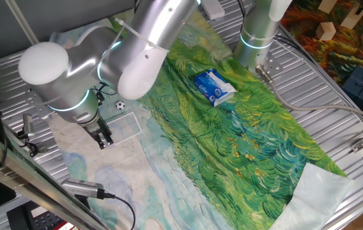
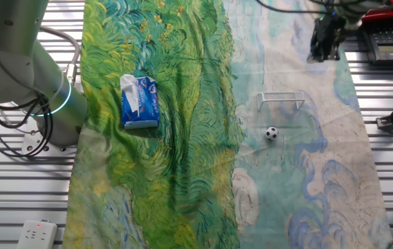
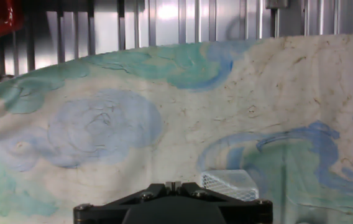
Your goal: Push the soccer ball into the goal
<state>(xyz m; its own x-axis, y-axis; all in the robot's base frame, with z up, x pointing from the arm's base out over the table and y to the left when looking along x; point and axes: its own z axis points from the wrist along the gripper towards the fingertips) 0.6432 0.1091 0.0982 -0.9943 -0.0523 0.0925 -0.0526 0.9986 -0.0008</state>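
One soccer ball (image 2: pixel 271 133) beyond goal (image 2: pixel 281 101) (from hand (image 1: pixel 105 138)).

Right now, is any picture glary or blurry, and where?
Hand view: bright glare on the metal slats at the top, gripper base dark and soft. One fixed view: the near arm looks large and slightly blurred. The other fixed view: evenly lit, soccer ball sharp.
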